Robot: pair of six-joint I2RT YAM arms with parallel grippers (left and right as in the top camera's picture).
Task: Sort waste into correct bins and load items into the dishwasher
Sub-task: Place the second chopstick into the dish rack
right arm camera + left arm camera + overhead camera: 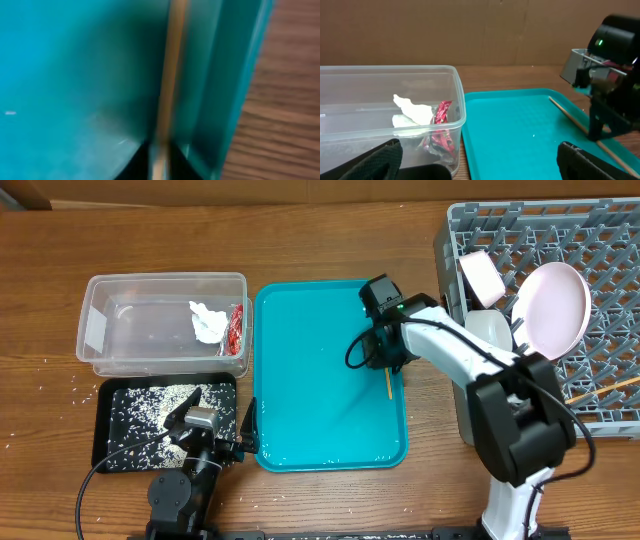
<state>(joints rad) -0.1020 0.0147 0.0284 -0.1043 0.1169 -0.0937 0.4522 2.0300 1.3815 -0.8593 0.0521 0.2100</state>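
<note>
My right gripper is down at the right edge of the teal tray, shut on a thin wooden chopstick. The right wrist view shows the chopstick running up from between the fingertips. It also shows in the left wrist view. My left gripper is open and empty over the black tray, which holds rice grains. The clear tub holds the white tissue and red wrapper. The grey dish rack holds a plate, bowls and the second chopstick.
A few rice grains lie on the wooden table left of the black tray. In the left wrist view the tub with tissue and wrapper is left, the teal tray is centre and the right arm is right.
</note>
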